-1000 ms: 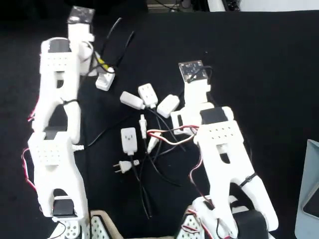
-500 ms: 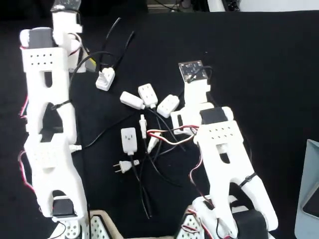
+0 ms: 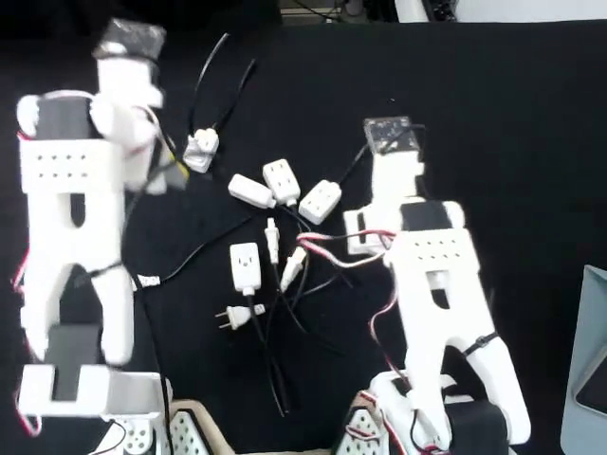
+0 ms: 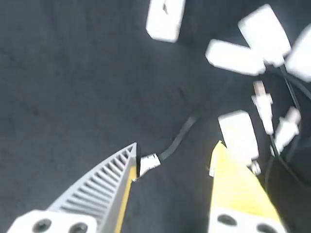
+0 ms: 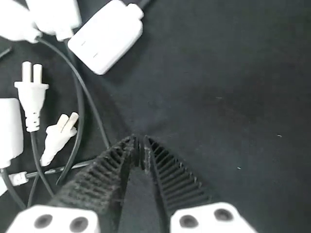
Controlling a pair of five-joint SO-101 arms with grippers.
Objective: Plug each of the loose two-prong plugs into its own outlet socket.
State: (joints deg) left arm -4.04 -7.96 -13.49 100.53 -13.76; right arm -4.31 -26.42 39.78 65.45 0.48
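Several white outlet sockets lie on the black cloth: one (image 3: 200, 150) at the far left, three (image 3: 282, 177) in a cluster, one (image 3: 245, 267) nearer the front. Loose two-prong plugs (image 3: 271, 239) (image 3: 292, 268) (image 3: 232, 319) lie among black cords. My left gripper (image 4: 176, 144) hangs open above the cloth with nothing between its grey and yellow fingers; a socket (image 4: 240, 133) lies just past the yellow one. My right gripper (image 5: 141, 141) is shut and empty, low over bare cloth beside a socket (image 5: 104, 41) and two plugs (image 5: 31, 94) (image 5: 58, 133).
Black cords (image 3: 275, 351) trail from the plugs toward the table's front edge. The left arm (image 3: 71, 218) stands tall at the left, the right arm (image 3: 432, 275) to the right of the pile. A grey bin (image 3: 588, 370) sits at the right edge.
The left arm has risen and drawn back from the far-left socket, which stays on the cloth. The right arm has shifted slightly to the right.
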